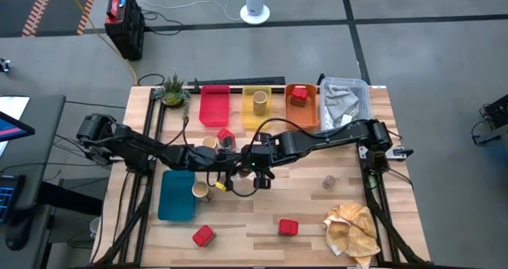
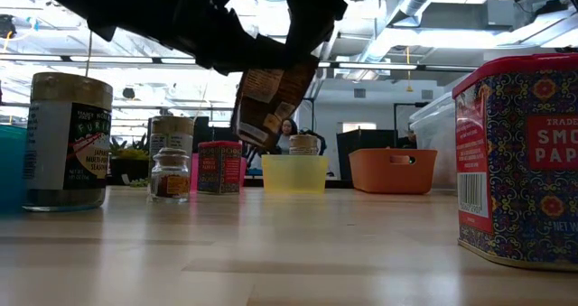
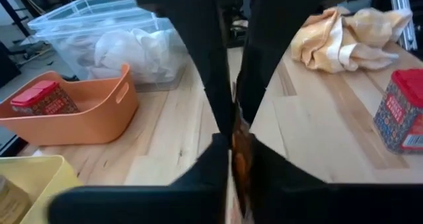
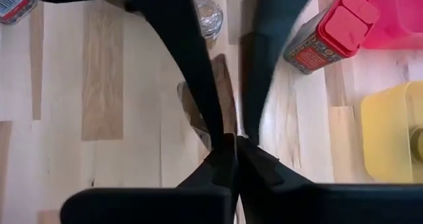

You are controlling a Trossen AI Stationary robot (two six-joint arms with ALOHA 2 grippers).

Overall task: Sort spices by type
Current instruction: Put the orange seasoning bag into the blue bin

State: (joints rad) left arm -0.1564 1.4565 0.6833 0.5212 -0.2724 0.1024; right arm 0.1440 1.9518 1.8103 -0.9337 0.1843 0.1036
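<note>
Across the wooden table [image 1: 309, 201], scattered spices [image 1: 287, 227]; both grippers' fingers nearly closed.

A grey floor [image 1: 413, 59] with dark seams surrounded the wooden table [image 1: 317, 209]; at twelve o'clock stood a white cylinder [image 1: 255, 1], at ten o'clock a black-and-red case [image 1: 123, 17]

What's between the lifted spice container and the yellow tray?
Nothing on the table blocks it. The spice container hangs lifted in the left gripper. A red tin sits just left of the line to the yellow tray. The right arm crosses near that line.
</note>
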